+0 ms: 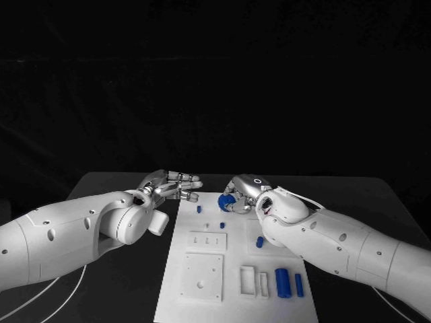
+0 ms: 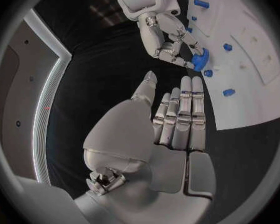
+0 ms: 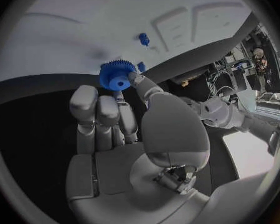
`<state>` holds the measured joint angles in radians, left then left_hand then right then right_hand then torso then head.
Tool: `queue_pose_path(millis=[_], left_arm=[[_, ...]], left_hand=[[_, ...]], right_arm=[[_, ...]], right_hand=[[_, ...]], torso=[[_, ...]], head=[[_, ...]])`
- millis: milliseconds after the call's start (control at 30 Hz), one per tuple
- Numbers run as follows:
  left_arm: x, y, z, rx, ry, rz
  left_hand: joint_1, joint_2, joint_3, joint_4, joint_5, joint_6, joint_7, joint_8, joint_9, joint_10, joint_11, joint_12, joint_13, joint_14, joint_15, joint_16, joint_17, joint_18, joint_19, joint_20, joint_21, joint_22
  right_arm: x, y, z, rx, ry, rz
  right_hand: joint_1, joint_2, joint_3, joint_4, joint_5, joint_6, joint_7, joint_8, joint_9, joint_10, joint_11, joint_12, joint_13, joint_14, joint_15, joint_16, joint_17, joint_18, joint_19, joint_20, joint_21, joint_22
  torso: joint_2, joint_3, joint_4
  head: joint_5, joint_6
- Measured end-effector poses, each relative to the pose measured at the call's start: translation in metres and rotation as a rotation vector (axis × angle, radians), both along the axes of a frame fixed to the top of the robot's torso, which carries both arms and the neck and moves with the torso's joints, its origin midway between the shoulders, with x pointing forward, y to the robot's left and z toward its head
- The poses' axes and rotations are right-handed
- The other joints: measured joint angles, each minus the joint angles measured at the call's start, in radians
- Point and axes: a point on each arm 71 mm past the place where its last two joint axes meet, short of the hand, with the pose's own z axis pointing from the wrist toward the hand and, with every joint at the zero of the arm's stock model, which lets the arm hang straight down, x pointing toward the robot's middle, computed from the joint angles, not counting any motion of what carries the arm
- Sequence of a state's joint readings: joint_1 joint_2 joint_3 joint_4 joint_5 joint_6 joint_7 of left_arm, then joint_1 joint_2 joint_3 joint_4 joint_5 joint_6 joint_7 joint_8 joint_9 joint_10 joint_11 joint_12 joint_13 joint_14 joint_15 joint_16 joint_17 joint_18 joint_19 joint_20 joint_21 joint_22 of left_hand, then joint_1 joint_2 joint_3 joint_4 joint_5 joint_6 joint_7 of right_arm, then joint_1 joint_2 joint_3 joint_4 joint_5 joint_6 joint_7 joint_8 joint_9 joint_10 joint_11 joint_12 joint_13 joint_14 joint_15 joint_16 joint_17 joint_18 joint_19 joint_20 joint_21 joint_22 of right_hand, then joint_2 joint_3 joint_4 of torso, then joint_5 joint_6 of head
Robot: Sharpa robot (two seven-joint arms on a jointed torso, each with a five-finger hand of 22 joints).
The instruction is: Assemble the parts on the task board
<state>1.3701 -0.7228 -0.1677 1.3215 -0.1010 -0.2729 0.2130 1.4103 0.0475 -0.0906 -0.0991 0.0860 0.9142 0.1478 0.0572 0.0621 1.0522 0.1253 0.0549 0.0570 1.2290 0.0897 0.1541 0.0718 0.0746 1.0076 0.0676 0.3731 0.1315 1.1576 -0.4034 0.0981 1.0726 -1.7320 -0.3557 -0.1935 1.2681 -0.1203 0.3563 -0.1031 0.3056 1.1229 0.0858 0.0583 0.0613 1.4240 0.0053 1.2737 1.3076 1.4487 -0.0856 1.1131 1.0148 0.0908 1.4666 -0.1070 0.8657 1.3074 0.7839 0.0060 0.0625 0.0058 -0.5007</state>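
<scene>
The white task board lies lengthwise in the middle of the black table. At its far end my right hand pinches a blue gear between thumb and fingers, close above the board; the right wrist view shows the toothed gear at the fingertips, over the board. My left hand hovers beside the board's far left corner, fingers stretched out, holding nothing. From the left wrist view, the left hand points toward the right hand and the gear.
Small blue pegs stand on the board's far half, and a blue piece sits mid-right. Two blue cylinders lie near the front right. White raised blocks and slots fill the near half. Cables trail at the left.
</scene>
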Motion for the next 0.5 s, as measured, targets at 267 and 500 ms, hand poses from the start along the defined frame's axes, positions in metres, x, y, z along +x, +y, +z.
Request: queue_pose_path(millis=[267, 500], left_arm=[[0.000, -0.003, 0.000, 0.000, 0.000, -0.004], [0.001, -0.005, 0.000, -0.001, -0.001, -0.006]], left_hand=[[0.000, 0.000, 0.000, 0.000, 0.000, 0.000, 0.000, 0.000, 0.000, 0.000, 0.000, 0.000, 0.000, 0.000, 0.000, 0.000, 0.000, 0.000, 0.000, 0.000, 0.000, 0.000], [0.000, 0.000, 0.000, 0.000, 0.000, 0.000, 0.000, 0.000, 0.000, 0.000, 0.000, 0.000, 0.000, 0.000, 0.000, 0.000, 0.000, 0.000, 0.000, 0.000, 0.000, 0.000]], right_arm=[[0.001, 0.010, -0.010, -0.023, 0.007, -0.007], [0.001, 0.019, -0.015, -0.031, 0.010, -0.008]], right_hand=[[0.000, 0.000, 0.000, 0.000, 0.000, 0.000, 0.000, 0.000, 0.001, 0.000, 0.000, 0.000, 0.000, 0.000, 0.000, 0.000, 0.000, 0.000, 0.000, 0.000, 0.000, 0.000], [0.000, 0.000, 0.000, 0.000, 0.000, 0.000, 0.000, 0.000, 0.001, 0.000, 0.000, 0.000, 0.000, 0.000, 0.000, 0.000, 0.000, 0.000, 0.000, 0.000, 0.000, 0.000]], torso=[[0.000, 0.0005, 0.0002], [0.000, 0.0015, -0.0004]], head=[[0.005, -0.001], [0.007, -0.001]])
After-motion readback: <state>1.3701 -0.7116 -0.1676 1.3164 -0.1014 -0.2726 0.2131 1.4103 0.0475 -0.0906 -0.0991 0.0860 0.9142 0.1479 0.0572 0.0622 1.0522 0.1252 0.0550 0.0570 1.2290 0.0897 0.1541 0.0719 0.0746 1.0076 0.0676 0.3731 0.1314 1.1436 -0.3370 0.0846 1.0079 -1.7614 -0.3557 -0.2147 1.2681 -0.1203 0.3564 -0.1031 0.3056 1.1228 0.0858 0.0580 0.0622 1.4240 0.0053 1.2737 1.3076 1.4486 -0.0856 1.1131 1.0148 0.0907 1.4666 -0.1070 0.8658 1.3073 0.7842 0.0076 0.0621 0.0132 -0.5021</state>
